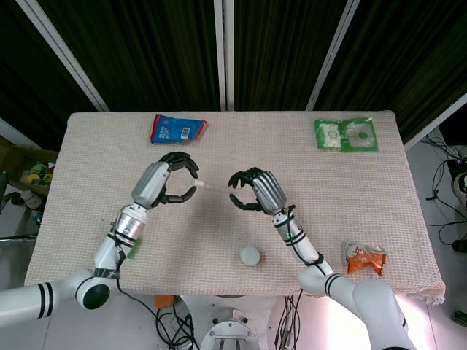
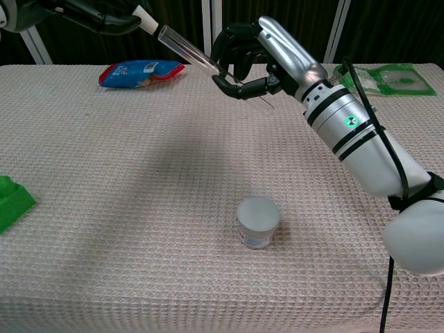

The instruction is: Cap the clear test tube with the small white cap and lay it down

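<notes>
My two arms meet above the middle of the tabletop (image 1: 87, 175), seen from head and chest. At the far left edge, a green object (image 2: 12, 201) lies near my left forearm. My left robot hand (image 1: 169, 182) is curled, its fingertips pinching the small white cap (image 2: 144, 16), which in the chest view sits at the open end of the clear test tube (image 2: 191, 50); whether the cap is fully seated I cannot tell. The tube runs slanted, off the tabletop, from the cap down to my right robot hand (image 1: 253, 191), whose fingers are closed around its lower part, the rounded end showing just past them. Behind my left robot hand, near the far edge, lies a blue-and-red packet (image 1: 177, 129). Below the two hands, toward the near edge, a small white cup (image 2: 258, 220) stands upright, well apart from both. At the far right corner lies a green packet (image 1: 346, 135), and at the near right an orange packet (image 1: 364, 258).
</notes>
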